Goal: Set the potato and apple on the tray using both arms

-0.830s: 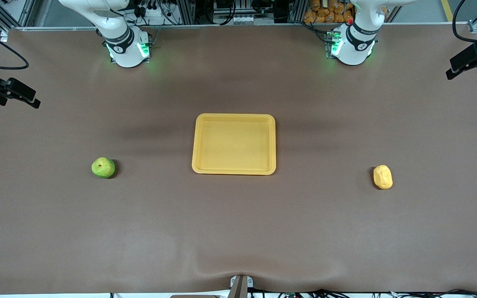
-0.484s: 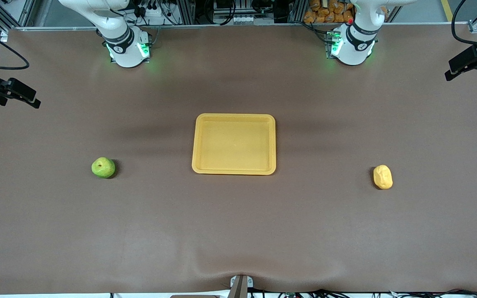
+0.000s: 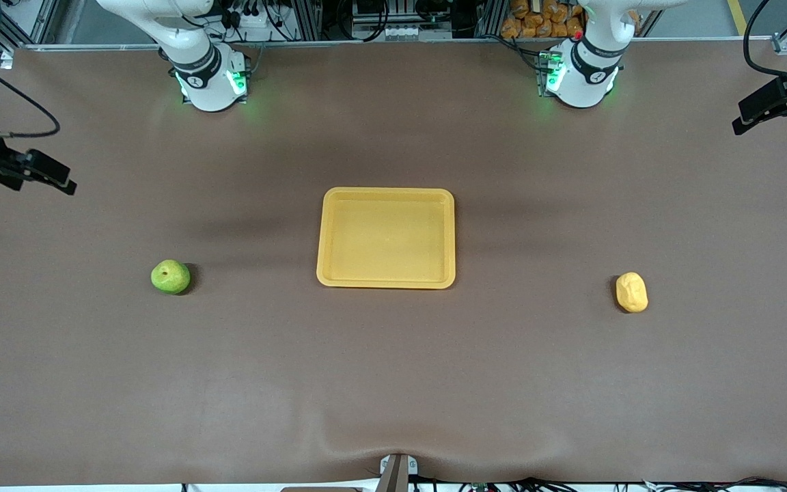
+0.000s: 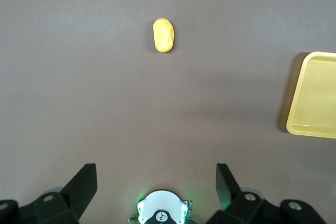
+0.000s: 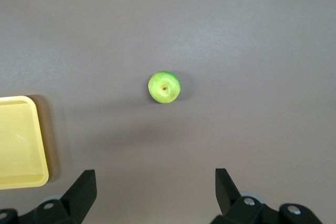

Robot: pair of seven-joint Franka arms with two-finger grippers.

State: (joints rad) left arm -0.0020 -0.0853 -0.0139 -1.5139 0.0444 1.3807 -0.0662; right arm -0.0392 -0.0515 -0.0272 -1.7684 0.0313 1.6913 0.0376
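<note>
- My right gripper (image 5: 155, 183), fingers spread, has dipped lower over bare table, starting toward the apple (image 3: 170, 277).
- My left gripper (image 4: 156, 178), also spread, barely shifted; the potato (image 3: 632, 292) lies untouched.
- The tray (image 3: 385, 193) sits mid-frame, empty.

The table (image 3: 393, 383) is a plain, matte brown across the whole frame. At the centre, the tray (image 3: 386, 237) is a uniform yellow-orange. At the left of the frame, the apple (image 3: 170, 277) is bright green with a brownish stem dimple. At the right, the potato (image 3: 631, 292) is yellow-orange with darker shallow dents. Along the top, the arm bases (image 3: 208, 75) are white with black bands and green lights.
</note>
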